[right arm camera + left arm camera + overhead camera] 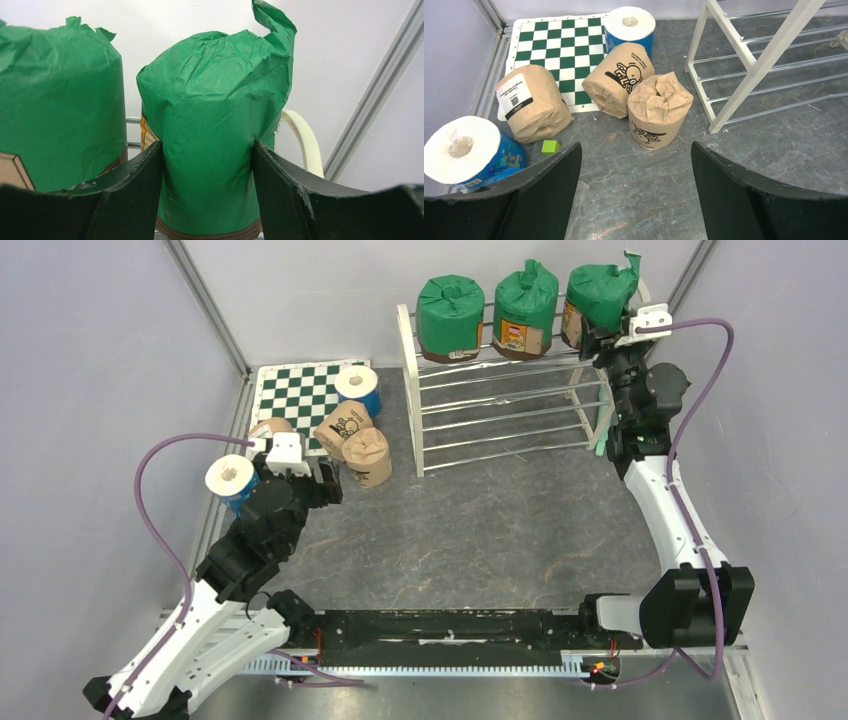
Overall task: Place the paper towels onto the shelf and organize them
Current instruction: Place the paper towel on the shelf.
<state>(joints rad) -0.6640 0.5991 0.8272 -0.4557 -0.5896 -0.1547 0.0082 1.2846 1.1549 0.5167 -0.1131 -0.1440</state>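
Three green-wrapped paper towels stand in a row on the top tier of the white shelf. My right gripper is shut on the rightmost green roll, its fingers pressing both sides of the wrap; the middle green roll stands just left of it. On the floor left of the shelf are three tan rolls: one upright and two lying. Two white-and-blue rolls stand near them. My left gripper hangs open and empty just short of the upright tan roll.
A green-and-white chessboard mat lies at the back left, partly under the rolls. A small green cube sits on the floor by my left finger. The shelf's near end frame stands right of the tan rolls. Walls close in left and right.
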